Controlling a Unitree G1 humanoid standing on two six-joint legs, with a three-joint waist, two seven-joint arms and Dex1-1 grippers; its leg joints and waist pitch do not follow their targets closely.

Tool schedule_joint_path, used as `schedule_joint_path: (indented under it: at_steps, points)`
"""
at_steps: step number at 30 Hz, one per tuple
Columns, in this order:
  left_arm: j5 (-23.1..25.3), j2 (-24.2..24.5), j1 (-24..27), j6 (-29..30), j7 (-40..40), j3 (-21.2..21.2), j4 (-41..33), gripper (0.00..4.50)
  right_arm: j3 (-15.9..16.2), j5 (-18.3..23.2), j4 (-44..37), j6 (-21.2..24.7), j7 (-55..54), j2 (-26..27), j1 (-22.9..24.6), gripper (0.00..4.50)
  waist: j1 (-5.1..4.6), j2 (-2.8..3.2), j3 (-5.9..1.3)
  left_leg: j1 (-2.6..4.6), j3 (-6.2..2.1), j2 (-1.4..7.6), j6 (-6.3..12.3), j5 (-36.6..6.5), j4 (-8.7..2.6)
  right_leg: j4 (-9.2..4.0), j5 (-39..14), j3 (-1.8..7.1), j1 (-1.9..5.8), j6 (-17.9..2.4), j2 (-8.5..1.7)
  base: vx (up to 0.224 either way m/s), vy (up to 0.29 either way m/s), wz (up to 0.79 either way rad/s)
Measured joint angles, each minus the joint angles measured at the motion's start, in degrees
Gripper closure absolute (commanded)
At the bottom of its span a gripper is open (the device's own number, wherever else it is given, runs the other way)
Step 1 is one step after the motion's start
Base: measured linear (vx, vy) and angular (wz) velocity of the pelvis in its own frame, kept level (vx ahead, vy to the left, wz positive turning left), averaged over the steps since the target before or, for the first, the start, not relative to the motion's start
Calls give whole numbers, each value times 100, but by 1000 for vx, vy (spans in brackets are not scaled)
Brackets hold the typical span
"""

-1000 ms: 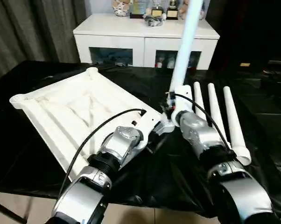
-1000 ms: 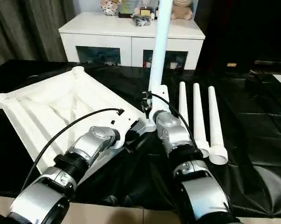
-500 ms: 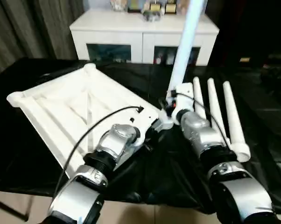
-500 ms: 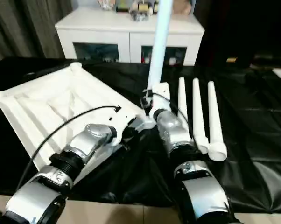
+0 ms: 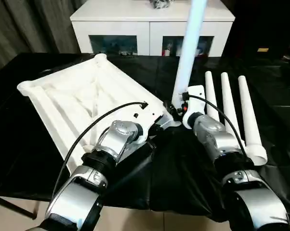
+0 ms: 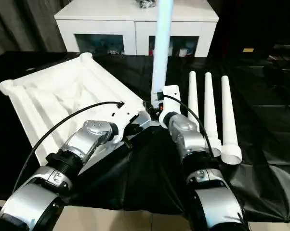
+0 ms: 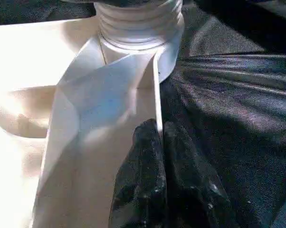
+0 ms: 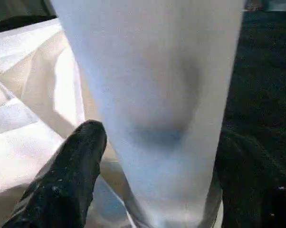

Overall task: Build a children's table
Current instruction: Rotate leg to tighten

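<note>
The children's table top (image 5: 82,98) lies upside down on the black cloth, ribs up. One white leg (image 5: 187,53) stands upright in its near right corner socket (image 7: 138,28). My right gripper (image 8: 159,135) is open, one black finger (image 8: 71,175) on each side of that leg's base. My left gripper (image 7: 159,126) is shut on a thin white rib (image 7: 156,90) of the top just beside the same socket. Three more tapered legs (image 5: 231,110) lie side by side on the cloth to the right.
A white cabinet (image 5: 150,26) with dark glass doors stands behind the work surface. Black cloth (image 5: 275,91) covers the surface up to its front edge near my forearms. Grey curtains (image 5: 19,24) hang at the back left.
My right gripper's fingers have spread apart around the upright leg, which stays standing in its socket. The left gripper keeps its pinch. The head camera has tilted a little.
</note>
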Motion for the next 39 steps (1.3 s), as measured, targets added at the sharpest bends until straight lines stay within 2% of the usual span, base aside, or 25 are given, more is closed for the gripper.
schedule_joint_path:
  at_steps: [6, 9, 14, 18, 25, 29, 39]
  points:
    - [-1, 60, -4, -56, -139, -6, 1, 450, 43, 2, -439, 218, 305, -138, 217, 10, 16, 7, 4, -2, 2, 3, 3, 2, 0, 3, 0, 1, -5, 0, 4, 0, 0, 0]
    - [-1, 149, 5, -115, -320, -19, 0, 450, 162, -16, -693, 354, 475, -267, 351, 4, 37, 7, 5, -3, 2, 4, 3, 2, 5, 5, 0, 0, -4, 1, 4, 0, 0, 0]
    - [-66, 517, 249, -222, -961, -121, -357, 450, 695, -198, -1441, 766, 1320, -865, 865, 4, 72, 17, 11, -14, 1, 5, 18, -8, 31, 8, 1, -1, -2, 1, 2, 0, 0, 0]
    - [-126, 828, 510, -296, -1473, -201, -755, 450, 847, -191, -1766, 953, 1956, -1184, 1132, 4, 88, 36, 22, -25, 1, 6, 23, -11, 57, 22, 3, -1, -7, 5, 0, 0, 0, 0]
    - [-239, 1322, 994, -430, -2258, -356, -1488, 450, 1025, -35, -2220, 932, 2684, -1541, 1329, 4, 141, 43, 30, -30, 2, 13, 26, -13, 97, 68, 1, 2, -13, 2, -3, 0, 0, 0]
    - [-351, 1526, 1243, -374, -2631, -450, -1959, 450, 1167, -10, -2359, 843, 3031, -1565, 1417, 4, 196, 42, 31, -72, 4, 15, 31, -11, 130, 113, 0, 5, -57, 0, -7, 0, 0, 0]
    - [-395, 1735, 1447, -235, -2840, -535, -2385, 450, 1308, 12, -2409, 679, 3540, -1706, 1475, 4, 198, 28, 42, -79, 4, 19, 45, -20, 205, 174, 0, 18, -62, 0, -11, 0, 0, 0]
